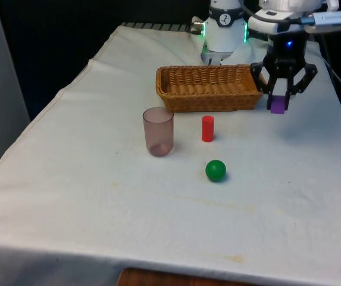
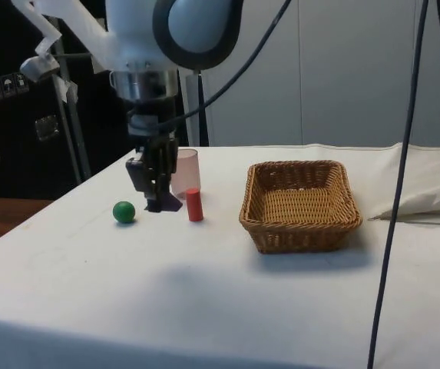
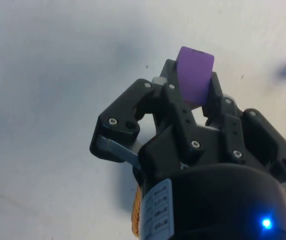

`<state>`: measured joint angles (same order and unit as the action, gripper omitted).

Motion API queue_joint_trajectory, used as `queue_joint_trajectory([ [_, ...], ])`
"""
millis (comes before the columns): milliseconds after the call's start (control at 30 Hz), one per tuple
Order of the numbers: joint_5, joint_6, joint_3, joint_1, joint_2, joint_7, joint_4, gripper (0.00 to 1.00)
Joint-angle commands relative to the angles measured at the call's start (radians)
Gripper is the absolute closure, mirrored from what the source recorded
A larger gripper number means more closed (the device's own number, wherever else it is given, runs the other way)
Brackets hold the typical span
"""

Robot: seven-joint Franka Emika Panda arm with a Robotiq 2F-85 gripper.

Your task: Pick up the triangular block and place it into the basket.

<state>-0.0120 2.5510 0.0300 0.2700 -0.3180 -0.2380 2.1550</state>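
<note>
A purple triangular block (image 1: 278,105) hangs above the cloth with my gripper (image 1: 279,98) shut on it, just off the wicker basket's (image 1: 209,87) end on the front view's right. In the side view the block (image 2: 161,203) looks dark and sits low between the black fingers (image 2: 152,178). In the wrist view the purple block (image 3: 194,73) sticks out past the fingertips of my gripper (image 3: 192,85). The basket (image 2: 300,203) holds nothing that I can see.
A translucent pinkish cup (image 1: 158,131) stands in front of the basket, with a red cylinder (image 1: 207,128) upright beside it and a green ball (image 1: 215,170) nearer the camera. A fold of cloth (image 2: 427,192) rises beyond the basket.
</note>
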Motion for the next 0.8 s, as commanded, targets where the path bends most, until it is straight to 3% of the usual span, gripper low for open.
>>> queue_joint_trajectory([
  [0, -0.012, 0.004, 0.005, 0.004, 0.016, -0.008, 0.019, 0.66],
  [200, -0.026, 0.009, 0.005, 0.004, 0.082, -0.009, 0.099, 0.66],
  [233, -0.013, 0.001, 0.000, 0.000, 0.066, 0.000, 0.080, 0.66],
  [500, -0.048, 0.010, 0.004, 0.002, 0.180, -0.008, 0.211, 0.66],
  [533, -0.034, 0.003, 0.000, 0.000, 0.169, 0.000, 0.198, 0.66],
  [767, -0.054, 0.020, 0.008, -0.004, 0.234, 0.008, 0.282, 0.66],
])
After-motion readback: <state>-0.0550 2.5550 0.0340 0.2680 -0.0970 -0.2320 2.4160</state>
